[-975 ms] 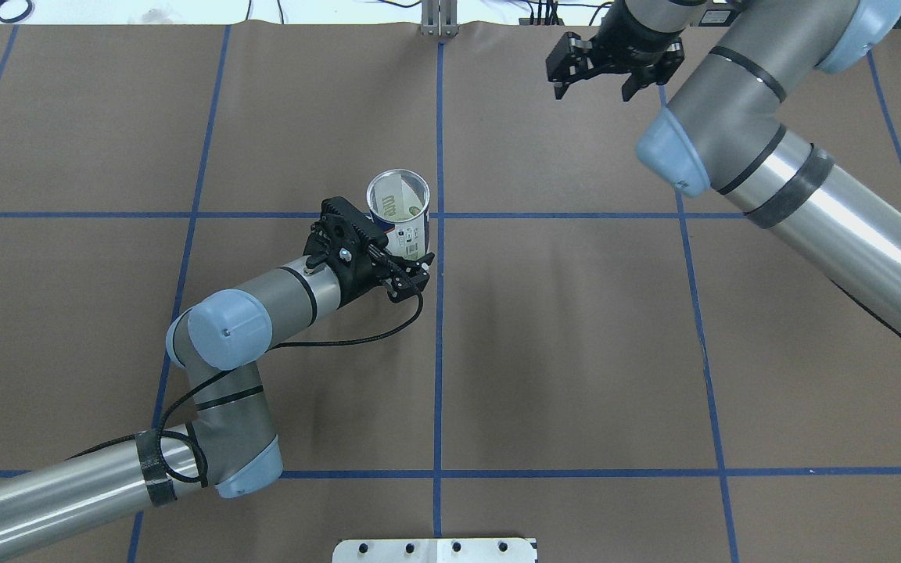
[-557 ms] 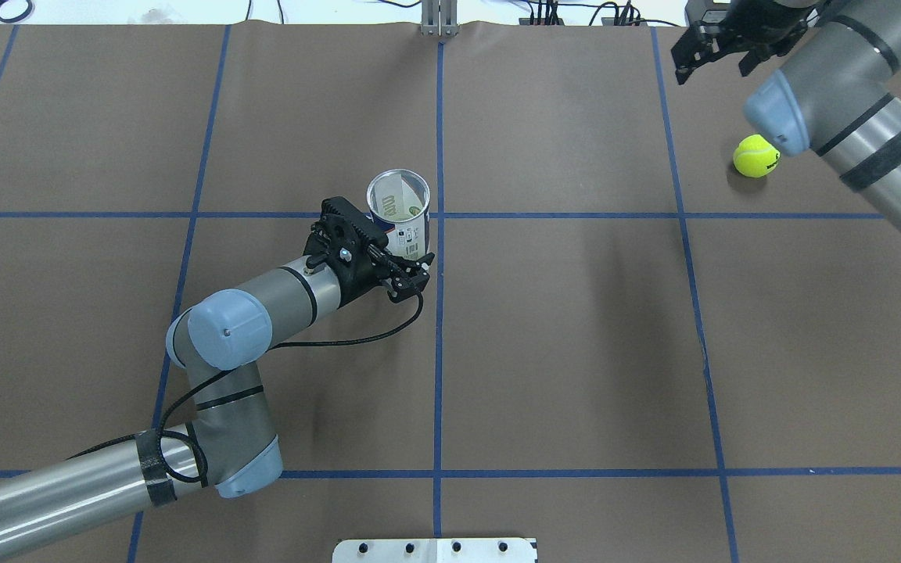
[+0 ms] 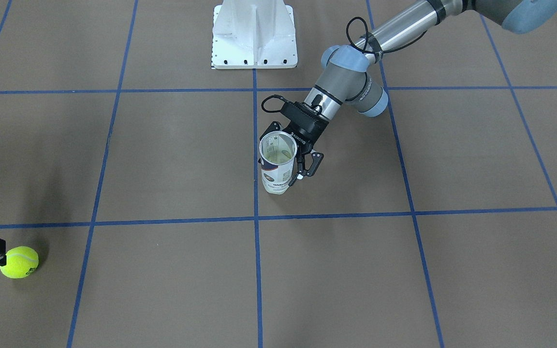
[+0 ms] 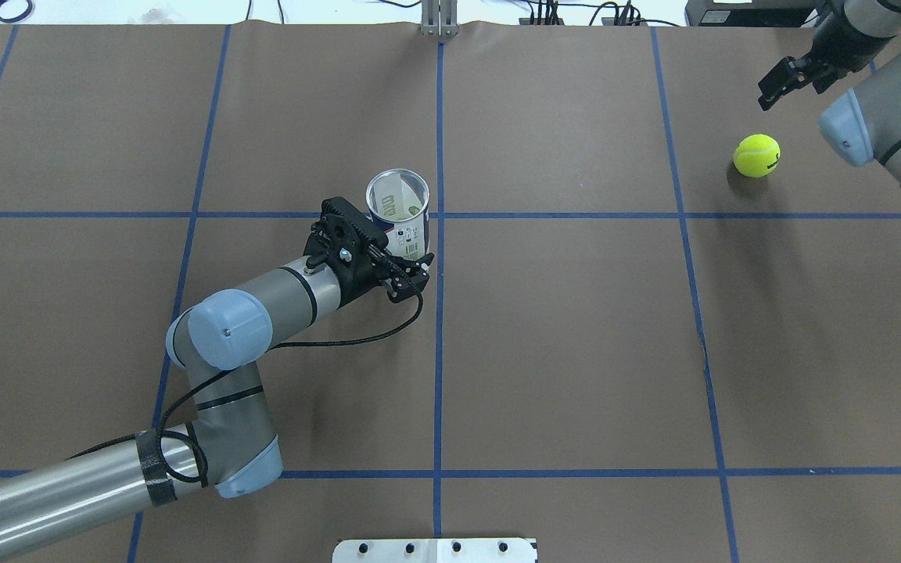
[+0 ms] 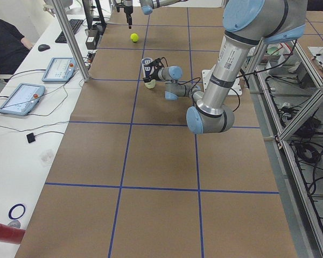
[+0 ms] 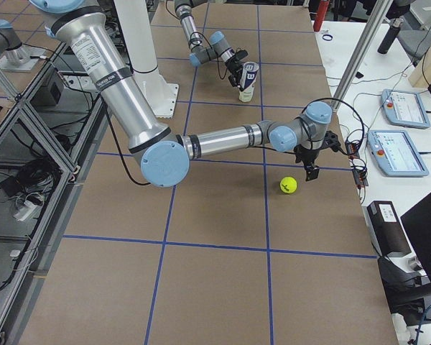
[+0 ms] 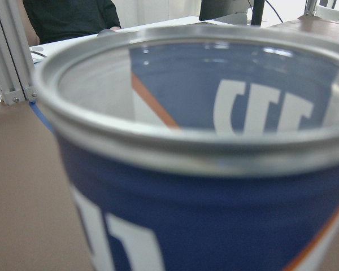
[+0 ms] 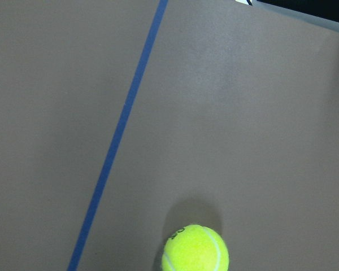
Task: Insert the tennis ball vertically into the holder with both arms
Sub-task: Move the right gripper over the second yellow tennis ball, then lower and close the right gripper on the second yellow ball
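The holder [image 4: 397, 205], a clear can with a white and navy label, stands upright near the table's middle, mouth up; it also shows in the front view [image 3: 277, 166]. My left gripper [image 4: 411, 254] is open around its body from the side. Its rim fills the left wrist view [image 7: 186, 141]. The yellow tennis ball [image 4: 757, 155] lies on the table at the far right, also in the right wrist view [image 8: 195, 248]. My right gripper [image 4: 793, 92] hovers just behind the ball, fingers apart and empty.
The white metal pedestal [image 3: 254, 34] stands at the robot's side of the table. Blue tape lines grid the brown table [image 4: 576, 352]. Tablets [image 6: 402, 108] and an aluminium post [image 6: 363, 43] stand beyond the table's far edge.
My right arm has swung from the back middle out to the far right, uncovering the tennis ball. The left gripper and the holder have not moved.
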Motion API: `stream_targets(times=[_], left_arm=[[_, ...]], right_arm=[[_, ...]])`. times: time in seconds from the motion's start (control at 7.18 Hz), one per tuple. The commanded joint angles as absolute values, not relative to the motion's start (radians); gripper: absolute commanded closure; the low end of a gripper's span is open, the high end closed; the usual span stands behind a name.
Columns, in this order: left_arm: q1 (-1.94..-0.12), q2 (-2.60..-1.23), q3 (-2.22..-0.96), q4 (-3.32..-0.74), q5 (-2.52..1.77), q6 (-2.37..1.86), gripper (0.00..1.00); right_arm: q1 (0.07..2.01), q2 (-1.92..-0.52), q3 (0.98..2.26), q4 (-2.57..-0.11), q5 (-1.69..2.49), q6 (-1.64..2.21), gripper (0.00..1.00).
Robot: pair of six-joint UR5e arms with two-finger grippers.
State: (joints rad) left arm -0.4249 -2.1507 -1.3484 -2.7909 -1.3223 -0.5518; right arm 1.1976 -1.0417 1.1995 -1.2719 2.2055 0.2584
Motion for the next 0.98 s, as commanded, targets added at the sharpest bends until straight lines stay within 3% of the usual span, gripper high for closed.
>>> stream_targets(times=[0.0, 0.84], left_arm=[[-0.425, -2.149, -1.345, -2.79, -1.322, -0.551, 0.01], [-0.425, -2.149, -1.347, -2.789, -1.322, -0.549, 0.01]], right_arm=[[1.131, -1.054, 1.161, -1.213, 2.188, 0.291, 0.01], [1.083, -1.078, 1.134, -1.213, 2.141, 0.288, 0.01]])
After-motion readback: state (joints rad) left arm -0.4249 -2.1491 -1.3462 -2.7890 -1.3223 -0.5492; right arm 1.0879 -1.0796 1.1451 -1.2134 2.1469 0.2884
